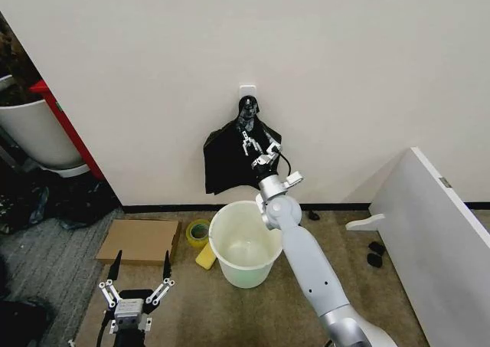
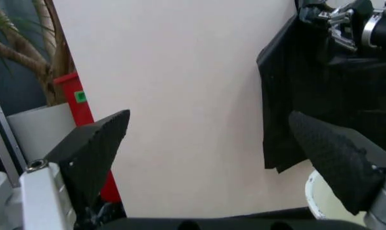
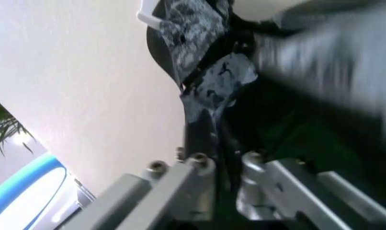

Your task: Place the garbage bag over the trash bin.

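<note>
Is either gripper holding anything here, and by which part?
The right gripper is shut on the garbage bag, near its top just below the wall hook. The left gripper is open and holds nothing.

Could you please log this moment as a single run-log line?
right gripper: at garbage bag hanging on wall, grip unclear | left gripper: open, idle low | trash bin: unlined, below bag

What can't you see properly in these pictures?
- Whether the right end effector grips the garbage bag: in the right wrist view black plastic crowds its fingers.
- The bag's far side: right wrist view, smeared by blur.
- The trash bin: left wrist view, cut by the edge and the open left end effector.
- The wall hook: head view, mostly covered by plastic.
</note>
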Available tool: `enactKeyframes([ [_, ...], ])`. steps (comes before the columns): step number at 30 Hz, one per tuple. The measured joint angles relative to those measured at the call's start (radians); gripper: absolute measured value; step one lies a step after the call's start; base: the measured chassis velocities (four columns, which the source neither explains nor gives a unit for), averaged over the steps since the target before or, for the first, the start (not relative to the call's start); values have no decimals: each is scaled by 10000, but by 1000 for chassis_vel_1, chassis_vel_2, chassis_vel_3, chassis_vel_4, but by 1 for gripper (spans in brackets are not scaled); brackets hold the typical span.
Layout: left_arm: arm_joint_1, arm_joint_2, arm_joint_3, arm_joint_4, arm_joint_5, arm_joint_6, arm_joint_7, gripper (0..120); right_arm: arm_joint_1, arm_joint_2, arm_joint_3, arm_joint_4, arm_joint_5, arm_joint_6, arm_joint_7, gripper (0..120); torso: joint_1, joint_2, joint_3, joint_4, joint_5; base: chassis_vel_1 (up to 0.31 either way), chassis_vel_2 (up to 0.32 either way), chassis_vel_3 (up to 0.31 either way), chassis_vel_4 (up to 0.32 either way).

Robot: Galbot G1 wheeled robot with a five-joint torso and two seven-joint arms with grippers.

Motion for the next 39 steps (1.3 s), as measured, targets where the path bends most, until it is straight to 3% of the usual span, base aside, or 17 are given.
enactKeyframes([
  [7, 116, 3, -17, 52, -143, -96, -3, 98, 62, -119, -43, -17, -17, 48, -5, 0, 0, 0, 0, 1, 1, 0, 0, 0, 0],
  [20, -306, -8, 162, 288, -103, -83, 13, 99, -2592, -1268, -697, 2207, -2100, 381, 297, 0, 0, 0, -1, 0, 3, 0, 0, 0, 0],
  [27, -510, 99, 170, 331, -77, -77, 25, 98, -3999, -2382, -922, 3756, -3665, 752, 368, 0, 0, 0, -2, 0, 0, 0, 0, 0, 0],
  [31, -682, 110, 194, 465, -111, -76, 25, 99, -5387, -3010, -845, 4563, -5420, 1318, 240, 0, -1, 1, -2, -2, 2, 0, 0, 0, 0],
  [39, -963, 133, 270, 566, -85, -22, 32, 98, -6851, -3357, -575, 4809, -7972, 2744, 67, 0, 0, 1, -1, 0, 2, 0, 0, 0, 0],
])
